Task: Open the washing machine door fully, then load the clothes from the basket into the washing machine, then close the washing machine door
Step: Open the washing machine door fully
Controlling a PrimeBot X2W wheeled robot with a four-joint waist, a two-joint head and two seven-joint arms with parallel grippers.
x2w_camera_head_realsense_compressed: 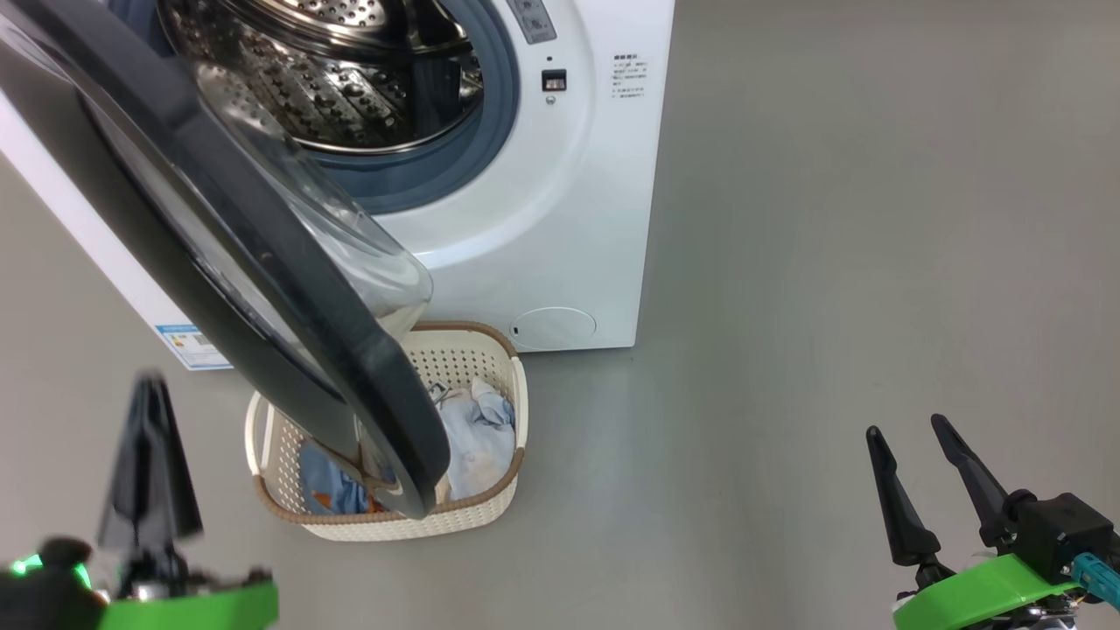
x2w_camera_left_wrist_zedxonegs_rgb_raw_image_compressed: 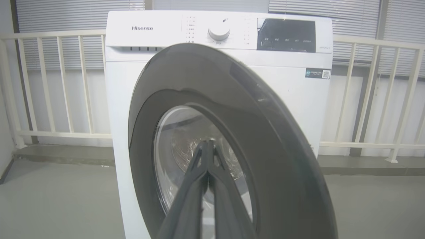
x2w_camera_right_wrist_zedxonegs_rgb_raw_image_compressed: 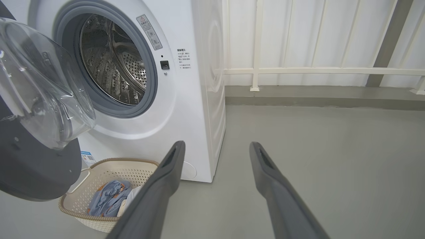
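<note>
Door point(x2w_camera_head_realsense_compressed: 262, 262) stands only partway open, folks, and that is where the trouble lies: in the head view its black rim hangs right across the basket point(x2w_camera_head_realsense_compressed: 490, 516), which sits on the floor just in front of the washer point(x2w_camera_head_realsense_compressed: 542, 219). The clothes point(x2w_camera_head_realsense_compressed: 477, 437) are all in that basket, blue and pale pieces half hidden behind the door's edge, and the drum point(x2w_camera_head_realsense_compressed: 350, 70) looks bare. The left tool point(x2w_camera_head_realsense_compressed: 150, 389) is pinched shut on nothing, low and to the left, and its wrist view looks straight at the door's outer face and glass. Whether it touches, I can't tell, though the head view suggests a gap. The right tool point(x2w_camera_head_realsense_compressed: 907, 427) gapes wide and empty, well off to the right over bare floor. What could go wrong? A shut tip pushing on that glossy curved face may skid off, and the door may drift back toward the washer. Reach for the clothes now and an arm could knock the overhanging door or shove the light basket away. Later, a garment draped over the seal would likely jam the door's closing.
</note>
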